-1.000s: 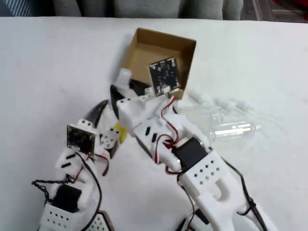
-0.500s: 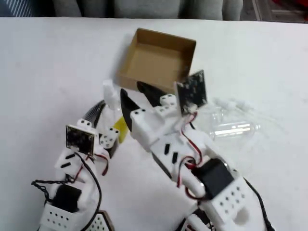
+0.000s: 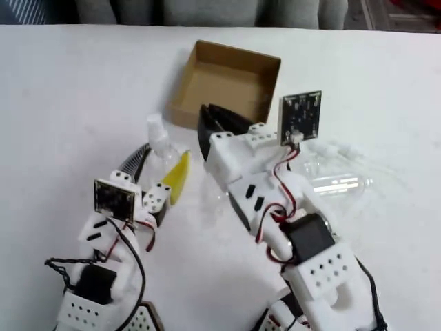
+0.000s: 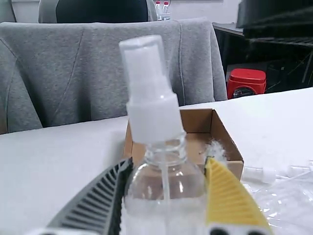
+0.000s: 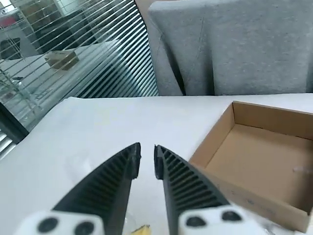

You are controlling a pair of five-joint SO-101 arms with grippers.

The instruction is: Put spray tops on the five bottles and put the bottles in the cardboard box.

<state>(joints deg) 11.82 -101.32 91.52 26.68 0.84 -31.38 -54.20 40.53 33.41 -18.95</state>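
My left gripper (image 3: pixel 158 165) is shut on a clear bottle (image 3: pixel 162 143) that stands upright just in front of the cardboard box (image 3: pixel 227 56). Its grey and yellow fingers clamp the bottle (image 4: pixel 164 181) on both sides. A white spray top (image 4: pixel 149 93) sits on the bottle's neck. My right gripper (image 3: pixel 210 117) hovers at the box's near wall, to the right of the bottle. Its black fingers are shut with only a thin slit and nothing between them (image 5: pixel 146 154). The box (image 5: pixel 254 156) is open and looks empty.
Clear bottles (image 3: pixel 334 185) lie on their sides right of the right arm. Loose white spray tops (image 3: pixel 337 148) lie beside them, and one spray top (image 4: pixel 264 172) shows past the yellow finger. Grey chair backs stand beyond the table's far edge.
My right gripper let go of the spray top, swung right toward the box's front and shut its fingers. The left gripper and its bottle stayed put.
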